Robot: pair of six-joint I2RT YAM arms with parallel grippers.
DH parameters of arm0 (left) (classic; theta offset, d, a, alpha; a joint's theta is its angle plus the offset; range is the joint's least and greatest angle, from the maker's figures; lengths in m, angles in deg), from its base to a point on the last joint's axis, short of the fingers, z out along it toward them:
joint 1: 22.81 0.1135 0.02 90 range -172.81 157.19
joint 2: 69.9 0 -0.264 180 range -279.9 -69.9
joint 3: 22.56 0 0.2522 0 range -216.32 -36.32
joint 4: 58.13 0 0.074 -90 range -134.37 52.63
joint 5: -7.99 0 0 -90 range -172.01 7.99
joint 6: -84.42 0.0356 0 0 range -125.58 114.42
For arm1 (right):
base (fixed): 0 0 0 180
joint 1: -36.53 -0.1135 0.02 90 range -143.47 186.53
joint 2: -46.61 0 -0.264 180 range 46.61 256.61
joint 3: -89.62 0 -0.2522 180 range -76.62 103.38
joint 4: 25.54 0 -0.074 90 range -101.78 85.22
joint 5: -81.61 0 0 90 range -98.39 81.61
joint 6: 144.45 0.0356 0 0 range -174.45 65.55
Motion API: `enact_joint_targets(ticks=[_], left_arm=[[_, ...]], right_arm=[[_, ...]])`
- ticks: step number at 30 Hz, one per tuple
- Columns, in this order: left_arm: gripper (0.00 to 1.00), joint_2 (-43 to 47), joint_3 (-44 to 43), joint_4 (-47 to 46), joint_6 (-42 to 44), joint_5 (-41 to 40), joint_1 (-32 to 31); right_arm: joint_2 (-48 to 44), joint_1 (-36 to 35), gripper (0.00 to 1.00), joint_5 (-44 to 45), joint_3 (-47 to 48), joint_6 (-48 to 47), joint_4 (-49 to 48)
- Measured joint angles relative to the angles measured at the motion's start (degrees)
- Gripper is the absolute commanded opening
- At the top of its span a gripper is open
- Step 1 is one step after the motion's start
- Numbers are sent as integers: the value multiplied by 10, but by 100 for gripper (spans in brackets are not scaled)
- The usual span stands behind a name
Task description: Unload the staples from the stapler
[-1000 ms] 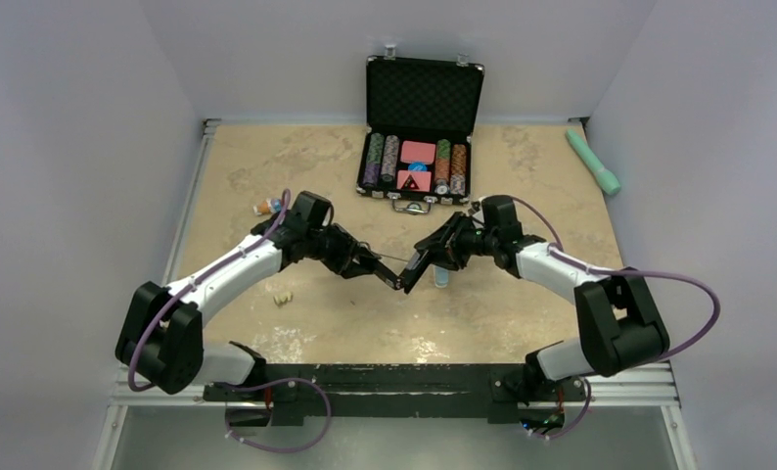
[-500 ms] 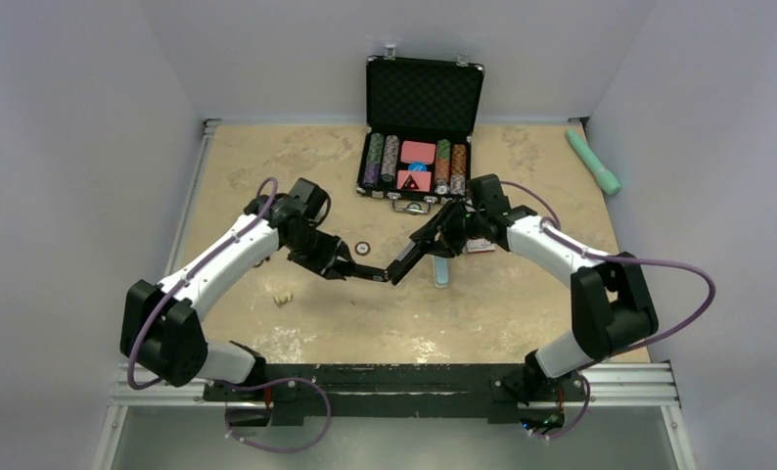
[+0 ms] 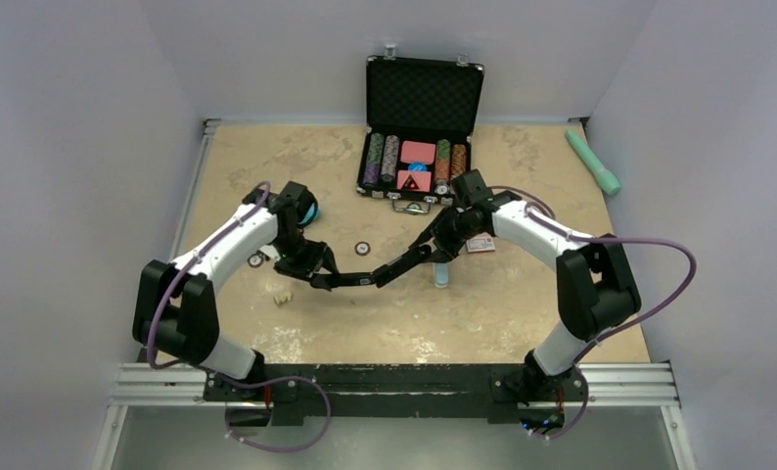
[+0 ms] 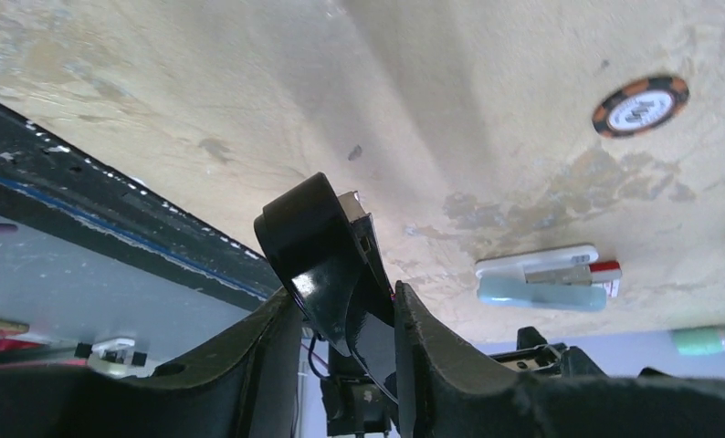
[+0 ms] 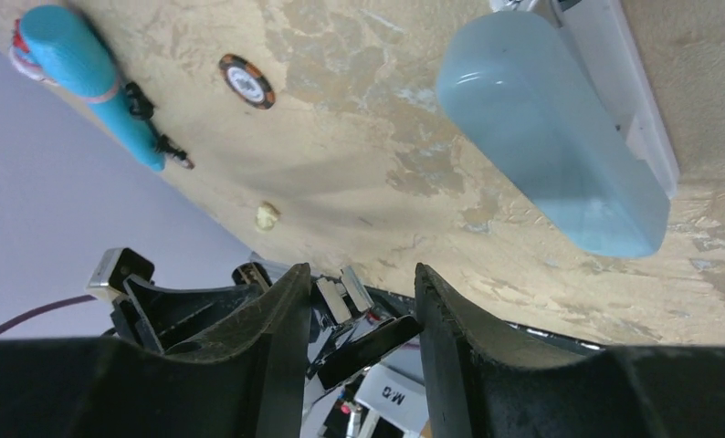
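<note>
Black stapler, opened out nearly flat, was held above the table on the near side of the chip case. Left pincer gripped one end and right pincer the other, each partly closed around it. Staples could not be made out. A pale blue stapler lay nearer than the case's right corner; beyond it, bare table ran to the near edge.

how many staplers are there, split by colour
black stapler: 1
light blue stapler: 1
total: 2
</note>
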Motion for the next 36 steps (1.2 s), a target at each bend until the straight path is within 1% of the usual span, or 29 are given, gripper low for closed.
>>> enact_joint_targets(ticks=[3,6,8,10,12,14,16,20,22,26,29,31,35,36], left_arm=[[0,-28,-3,18,16,11,22],[0,-71,-7,33,33,17,30],[0,-109,-7,47,64,8,34],[0,-155,-7,85,99,-4,38],[0,-208,-16,127,130,-18,41],[0,-271,-40,160,163,-36,43],[0,-290,-49,167,181,-48,44],[0,-251,-56,186,191,-70,44],[0,-233,-80,201,197,-77,44],[0,-232,-135,210,218,-94,43],[0,-221,-147,207,232,-109,38],[0,-199,-149,203,242,-119,35],[0,-127,-157,201,266,-151,27],[0,-110,-163,201,274,-161,23]], right_arm=[[15,-11,0,23,8,0,15],[62,-19,0,49,32,-6,40],[90,-17,0,83,40,-7,56],[113,-12,0,132,52,-23,70],[135,-4,0,164,61,-31,79],[150,3,0,162,73,-41,91],[150,2,0,166,74,-50,90],[148,-9,0,180,81,-66,93],[151,-14,0,191,91,-76,96],[150,-22,0,193,118,-100,90],[137,-26,0,191,131,-119,78],[124,-29,0,190,137,-134,74],[82,-35,0,185,140,-169,58],[69,-35,3,181,139,-178,53]])
